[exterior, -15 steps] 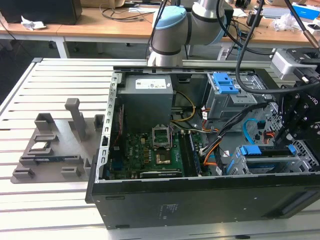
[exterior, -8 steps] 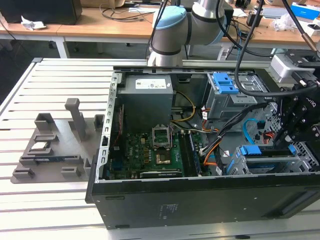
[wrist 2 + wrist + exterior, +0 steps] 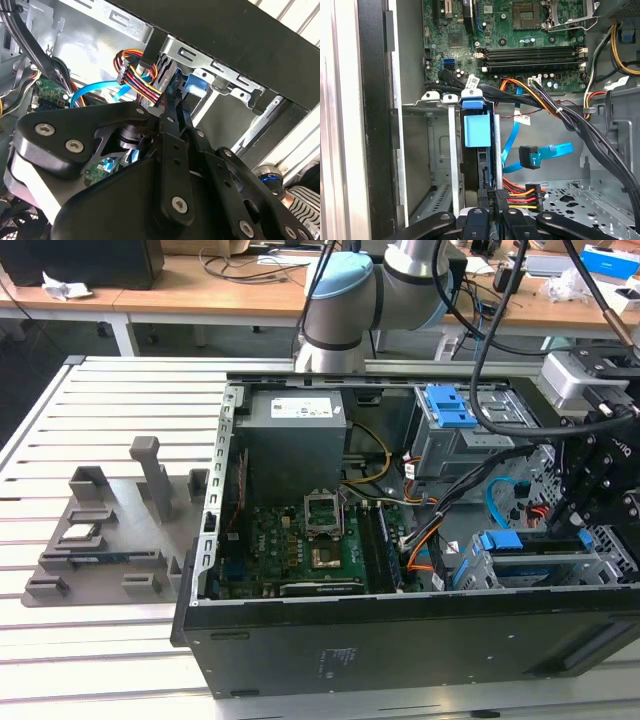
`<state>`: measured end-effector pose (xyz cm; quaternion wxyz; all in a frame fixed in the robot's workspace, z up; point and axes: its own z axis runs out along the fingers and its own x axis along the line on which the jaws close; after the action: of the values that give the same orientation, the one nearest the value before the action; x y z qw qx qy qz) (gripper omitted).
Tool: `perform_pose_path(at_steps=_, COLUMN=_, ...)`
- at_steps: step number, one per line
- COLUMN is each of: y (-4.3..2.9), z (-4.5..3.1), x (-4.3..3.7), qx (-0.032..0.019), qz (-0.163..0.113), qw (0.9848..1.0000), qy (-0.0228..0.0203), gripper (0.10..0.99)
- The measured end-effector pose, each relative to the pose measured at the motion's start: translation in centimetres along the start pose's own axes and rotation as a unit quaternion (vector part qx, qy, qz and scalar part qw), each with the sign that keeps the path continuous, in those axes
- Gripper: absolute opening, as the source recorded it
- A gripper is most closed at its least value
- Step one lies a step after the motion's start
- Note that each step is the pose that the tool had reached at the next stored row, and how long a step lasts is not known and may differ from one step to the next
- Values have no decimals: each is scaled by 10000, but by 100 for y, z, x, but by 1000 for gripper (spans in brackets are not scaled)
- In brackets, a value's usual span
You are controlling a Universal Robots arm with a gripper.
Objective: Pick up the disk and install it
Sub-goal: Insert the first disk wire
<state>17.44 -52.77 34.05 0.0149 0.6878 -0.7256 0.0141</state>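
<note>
A large black open-sided computer case (image 3: 400, 640) is laid on a white slatted metal table (image 3: 90, 400) in the exterior view, with the grey-and-light-blue robot arm (image 3: 345, 310) standing behind it. Inside the case a green motherboard (image 3: 300, 545) is seen, with a grey metal power supply box (image 3: 295, 435) beyond it and a blue-topped grey drive cage (image 3: 455, 430) toward the exterior view's right. A grey moulded parts tray (image 3: 110, 530) is set on the table at the exterior view's left.

The black gripper (image 3: 492, 197) is lowered into the case's near corner at the exterior view's right. Its fingers are closed narrowly on the flat silver-grey disk with the bright blue plastic frame (image 3: 476, 131), which is held edge-up in the grey metal drive bay (image 3: 432, 150) in the first wrist view. In the second wrist view the blue frame is seen just past the fingertips (image 3: 172, 107). A bundle of red, yellow and black wires (image 3: 520, 195) and a blue flat data cable (image 3: 545, 152) lie just beside the bay.
</note>
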Motion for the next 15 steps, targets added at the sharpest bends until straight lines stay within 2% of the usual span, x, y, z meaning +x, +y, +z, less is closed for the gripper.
perform_pose_path(at_steps=4, y=-2, z=50, x=20, qx=0, qz=0, qw=10000, qy=3, gripper=169)
perform_pose_path(at_steps=9, y=-2, z=58, x=25, qx=0, qz=0, qw=10000, qy=-3, gripper=169)
perform_pose_path(at_steps=10, y=-1, z=60, x=25, qx=-1, qz=0, qw=10000, qy=-4, gripper=180)
perform_pose_path(at_steps=11, y=-2, z=55, x=25, qx=0, qz=0, qw=10000, qy=0, gripper=247)
perform_pose_path(at_steps=12, y=-1, z=45, x=27, qx=0, qz=0, qw=10000, qy=3, gripper=247)
perform_pose_path(at_steps=13, y=-1, z=3, x=27, qx=0, qz=0, qw=10000, qy=1, gripper=247)
perform_pose_path(at_steps=15, y=0, z=-142, x=18, qx=0, qz=1, qw=10000, qy=1, gripper=247)
